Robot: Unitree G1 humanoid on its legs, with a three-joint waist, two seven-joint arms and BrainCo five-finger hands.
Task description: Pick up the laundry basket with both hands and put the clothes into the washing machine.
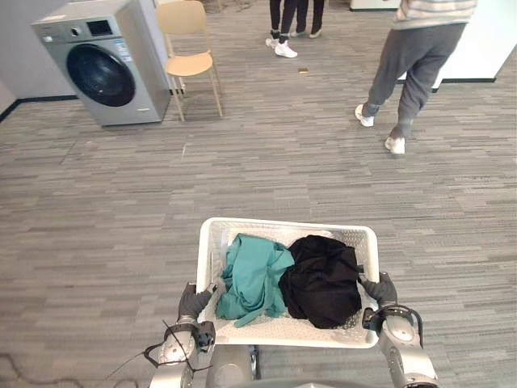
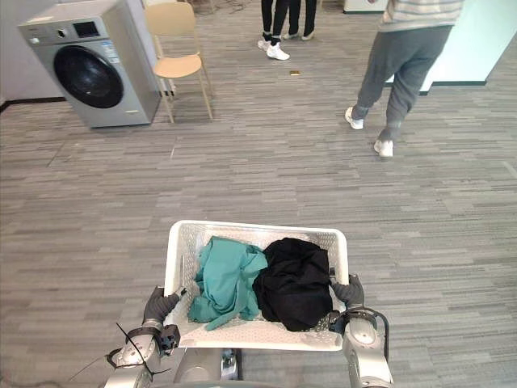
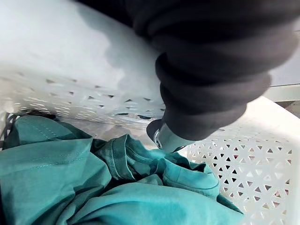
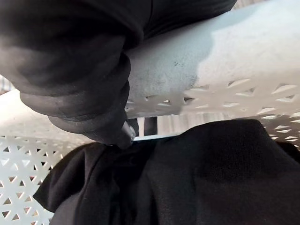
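I carry a white perforated laundry basket [image 1: 287,225] low in front of me. A teal garment [image 1: 252,275] lies in its left half and a black garment [image 1: 323,279] in its right half. My left hand [image 1: 194,301] grips the left rim; in the left wrist view its thumb [image 3: 166,137] hooks over the rim above the teal cloth [image 3: 70,173]. On the right rim sits my right hand [image 1: 380,289], and the right wrist view shows its thumb [image 4: 123,133] curled inside by the black cloth [image 4: 201,173]. The grey washing machine [image 1: 101,61], door closed, stands far off at the upper left.
A wooden chair [image 1: 190,56] stands right beside the washing machine. A person in grey trousers [image 1: 412,73] walks across the floor at the upper right. Another person's legs [image 1: 287,24] stand at the far back. Open grey floor lies between me and the machine.
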